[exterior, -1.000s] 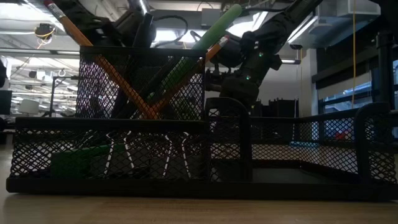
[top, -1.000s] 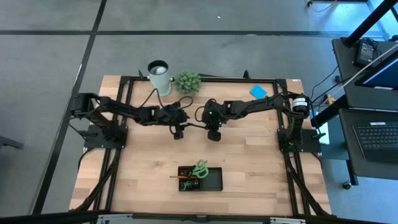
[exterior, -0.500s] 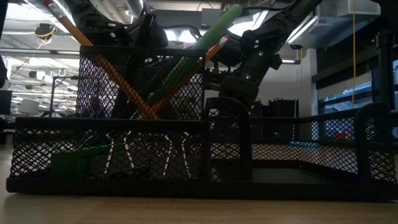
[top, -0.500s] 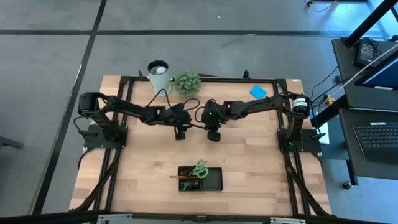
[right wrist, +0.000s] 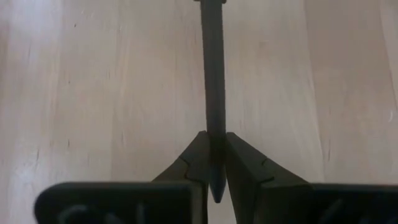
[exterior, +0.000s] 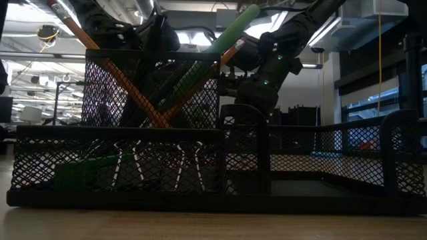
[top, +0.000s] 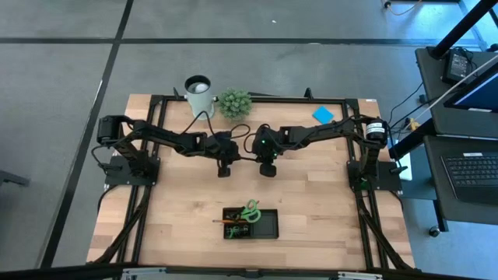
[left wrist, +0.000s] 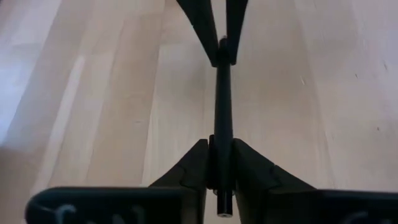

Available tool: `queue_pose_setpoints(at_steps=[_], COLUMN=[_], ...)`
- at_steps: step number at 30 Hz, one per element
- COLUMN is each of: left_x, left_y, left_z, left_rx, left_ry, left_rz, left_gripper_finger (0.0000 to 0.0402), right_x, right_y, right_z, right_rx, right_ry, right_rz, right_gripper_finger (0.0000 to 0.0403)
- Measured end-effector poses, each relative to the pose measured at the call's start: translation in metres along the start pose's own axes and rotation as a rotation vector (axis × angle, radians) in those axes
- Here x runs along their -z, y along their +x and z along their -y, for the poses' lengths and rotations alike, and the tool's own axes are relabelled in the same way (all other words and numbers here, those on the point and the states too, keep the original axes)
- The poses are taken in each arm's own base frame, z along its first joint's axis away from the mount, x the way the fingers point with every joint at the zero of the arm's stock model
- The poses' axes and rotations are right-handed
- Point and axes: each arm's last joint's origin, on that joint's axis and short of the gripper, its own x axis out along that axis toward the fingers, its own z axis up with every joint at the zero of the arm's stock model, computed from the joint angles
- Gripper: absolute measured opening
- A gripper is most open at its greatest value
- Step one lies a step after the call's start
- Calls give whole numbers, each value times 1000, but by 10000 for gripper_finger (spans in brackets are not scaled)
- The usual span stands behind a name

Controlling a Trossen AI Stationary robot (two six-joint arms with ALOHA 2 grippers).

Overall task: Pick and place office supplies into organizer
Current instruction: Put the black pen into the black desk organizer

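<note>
A black pen (left wrist: 222, 93) hangs above the bare wood in the middle of the table, held at both ends. My left gripper (left wrist: 221, 146) (top: 224, 166) is shut on one end, and my right gripper (right wrist: 214, 140) (top: 267, 167) is shut on the other. The two stand facing each other. The organizer (top: 250, 224), a black mesh tray, stands near the front edge. It holds green-handled scissors (top: 250, 208) and orange pencils (exterior: 133, 93). A blue sticky-note pad (top: 323, 115) lies at the far right. My left gripper pinches the pen's blunt end (left wrist: 222, 163) between its two fingers. The fingers come from the table's left, slanting down, with the pen lying along them. The butt sticks out behind the fingertips, and the pen is clear of the table. My right gripper pinches the pen near its tapered tip (right wrist: 215, 146) between its two fingers. The fingers come from the table's right, slanting down, and the pen runs along them. The tip pokes back past the fingertips, and the pen hangs clear of the wood.
A white cup (top: 199, 95) and a small potted plant (top: 235, 102) stand at the far edge, behind the left arm. Bare wood lies between the grippers and the organizer.
My left arm has stretched a little toward the right gripper and the pen, then stayed still. The right gripper and the pen have not moved.
</note>
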Motion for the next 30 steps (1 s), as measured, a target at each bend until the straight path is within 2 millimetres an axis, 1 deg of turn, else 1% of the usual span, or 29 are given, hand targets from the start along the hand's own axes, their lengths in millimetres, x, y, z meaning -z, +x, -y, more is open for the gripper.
queue_pose_setpoints(at_steps=[2,5,8,11,15,17,19,22,24,26,30], left_x=[0,0,0,0,0,0,-1,-6,-8,-12,-27], left_y=[0,0,0,0,-3,-7,-15,-30,-42,-56,-84], left_z=[0,0,0,0,-1,-2,-5,-10,-10,-8,3], left_rx=[2,2,2,-2,-12,-21,-31,-35,-6,50,133], left_ry=[1,0,-1,-5,-6,-15,-32,-60,-63,-53,-22], left_rz=[-1,-1,-1,-2,-15,-27,-28,-11,4,6,-87], left_gripper_finger=[41,40,40,39,40,39,39,39,40,39,38], right_x=[0,0,0,0,2,3,-3,-11,-13,-14,-9], right_y=[0,0,0,0,-2,-13,-29,-57,-72,-83,-93], right_z=[0,0,0,0,-1,-3,-5,-8,-5,0,12], right_rx=[0,-2,-3,-3,-4,17,43,84,98,117,141], right_ry=[-11,-31,-31,-28,-20,-64,-100,-107,-102,-98,-66], right_rz=[0,0,0,-2,-33,-56,-17,53,80,95,70], right_gripper_finger=[39,41,55,89,152,179,201,222,230,234,235])
